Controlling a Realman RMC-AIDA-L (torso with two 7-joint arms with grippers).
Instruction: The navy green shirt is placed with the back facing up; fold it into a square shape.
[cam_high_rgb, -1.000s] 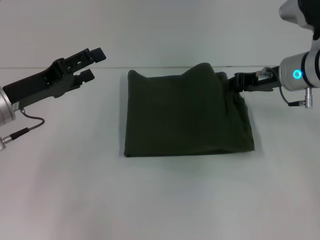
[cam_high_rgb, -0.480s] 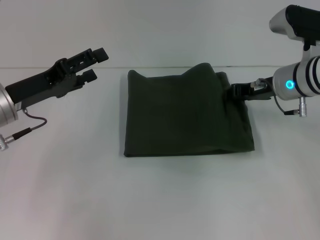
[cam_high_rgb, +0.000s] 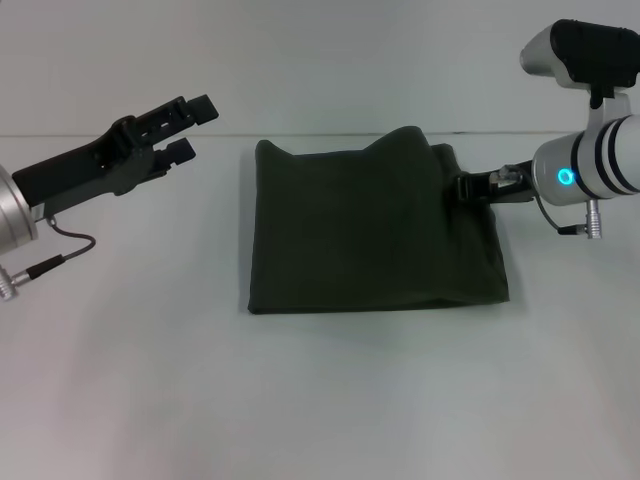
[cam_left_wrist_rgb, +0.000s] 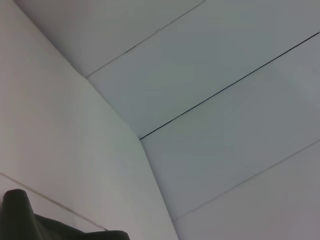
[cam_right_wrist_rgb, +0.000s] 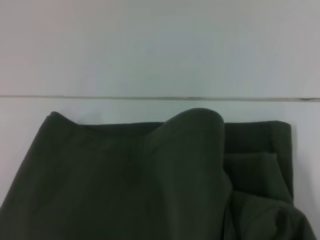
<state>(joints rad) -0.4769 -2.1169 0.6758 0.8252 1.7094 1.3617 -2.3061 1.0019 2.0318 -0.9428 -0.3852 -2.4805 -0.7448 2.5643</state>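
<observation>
Lying flat on the white table (cam_high_rgb: 320, 400), the shirt (cam_high_rgb: 370, 235) is already a compact, roughly square packet at the middle of the work area, its near edge straight and its plain olive side up. No lettering shows, which fits a garment folded in on itself. The near corners sit neatly; the trouble is farther back, where a hump rises along the far edge and the far right corner bunches into loose layers, seen clearly in the right wrist view (cam_right_wrist_rgb: 250, 200).

That untidy corner looks like the reason the right gripper (cam_high_rgb: 468, 189) is where it is: low at the shirt's right edge, touching or just beside the bunched cloth. Its fingers are nearly together, but whether they are pinching fabric I cannot tell, since the dark tip merges with the dark cloth.

The left gripper (cam_high_rgb: 187, 129) hangs off to the left, well apart from the shirt and above the table, its fingers spread with nothing between them. It seems merely parked clear of the work; its wrist camera catches only a sliver of cloth (cam_left_wrist_rgb: 30, 225).

By my judgement the fold is nearly done, with only that far edge needing flattening.
</observation>
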